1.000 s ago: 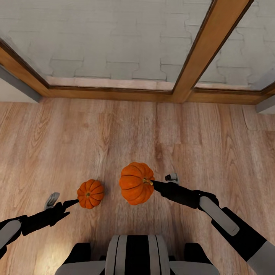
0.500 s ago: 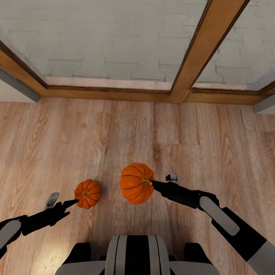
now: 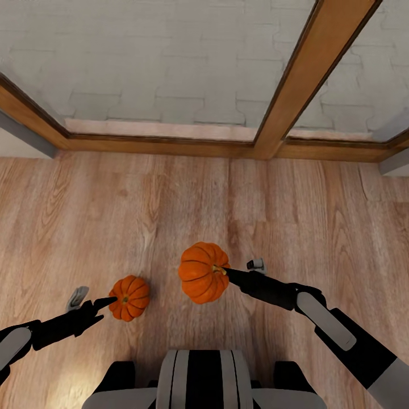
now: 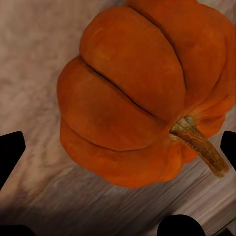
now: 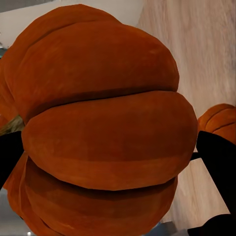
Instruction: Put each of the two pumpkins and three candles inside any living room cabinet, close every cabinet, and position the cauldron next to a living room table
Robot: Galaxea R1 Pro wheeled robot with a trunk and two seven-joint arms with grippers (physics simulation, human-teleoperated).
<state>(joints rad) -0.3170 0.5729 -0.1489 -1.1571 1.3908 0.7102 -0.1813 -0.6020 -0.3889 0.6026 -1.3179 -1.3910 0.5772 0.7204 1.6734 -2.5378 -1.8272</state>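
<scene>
From the head view, your right gripper point(image 3: 226, 272) is clamped on the larger pumpkin point(image 3: 203, 279), while the smaller pumpkin point(image 3: 129, 297) has slid down toward you on the floor point(image 3: 170, 204), just off the left gripper point(image 3: 112, 300).

Left wrist view: the fingers stand apart around that pumpkin point(image 4: 142, 93); close now.

Right wrist view: the held pumpkin point(image 5: 103, 128) sits firmly between the fingers.

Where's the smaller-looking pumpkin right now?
In the head view, the smaller-looking pumpkin is low on the left, at the left hand, beside the other pumpkin that the right hand holds.
</scene>
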